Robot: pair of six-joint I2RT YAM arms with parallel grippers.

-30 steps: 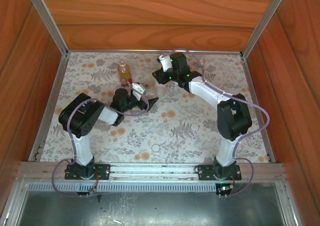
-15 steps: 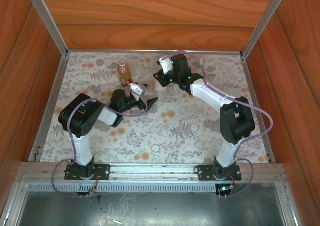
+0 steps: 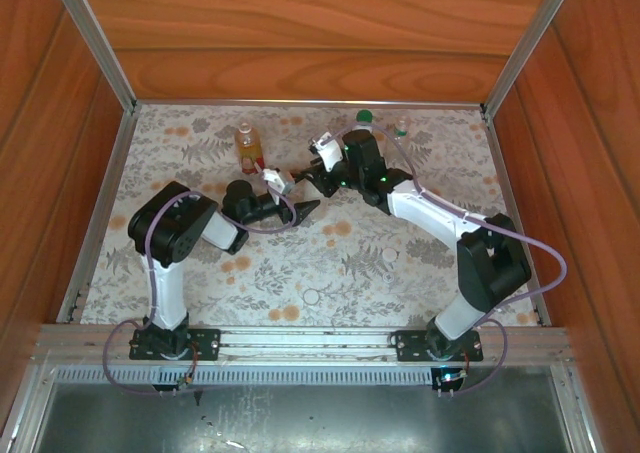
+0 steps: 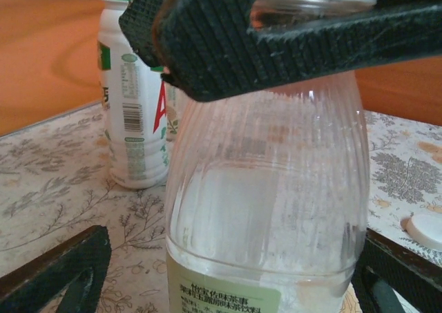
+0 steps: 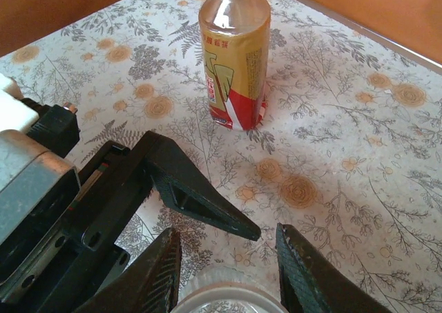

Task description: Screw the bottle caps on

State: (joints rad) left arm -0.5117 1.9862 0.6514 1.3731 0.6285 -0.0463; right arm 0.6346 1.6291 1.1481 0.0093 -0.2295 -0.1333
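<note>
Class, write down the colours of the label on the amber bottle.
Gold above, red below; the label of the amber bottle shows best in the right wrist view.

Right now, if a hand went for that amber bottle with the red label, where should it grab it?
Probably around the labelled middle of the amber bottle, coming in level from the side. It stands upright on the table with bare space around it; its body is round and straight-sided there, and that leaves the top free.

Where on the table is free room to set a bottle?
Free: the near middle of the table, between the arm bases; the far left corner beside the amber bottle. Crowded: far centre, where left gripper and right gripper meet near the white bottle.
</note>
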